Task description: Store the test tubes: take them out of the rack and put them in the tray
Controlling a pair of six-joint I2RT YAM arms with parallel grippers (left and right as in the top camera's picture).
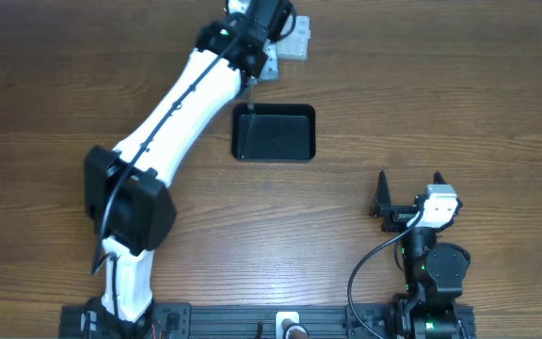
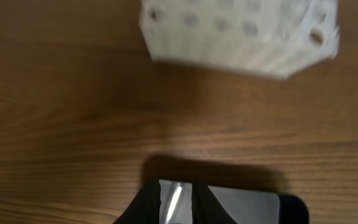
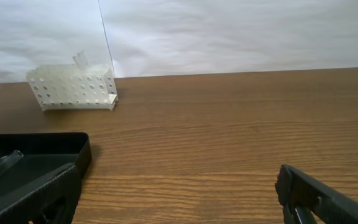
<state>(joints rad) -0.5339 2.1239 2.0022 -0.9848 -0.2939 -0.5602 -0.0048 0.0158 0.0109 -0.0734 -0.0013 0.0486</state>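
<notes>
Left wrist view, rack [image 2: 241,34] blurred, tray [image 2: 250,204] cut off, hand [image 2: 177,194] clasping tube [image 2: 173,203]

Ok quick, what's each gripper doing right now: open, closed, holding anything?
Left gripper: closed on a test tube.
Right gripper: jaws open, holding nothing.

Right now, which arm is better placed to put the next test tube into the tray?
Left. The left gripper holds a test tube above the black tray, near the rack. The right gripper is open and far away, close to its base.
</notes>
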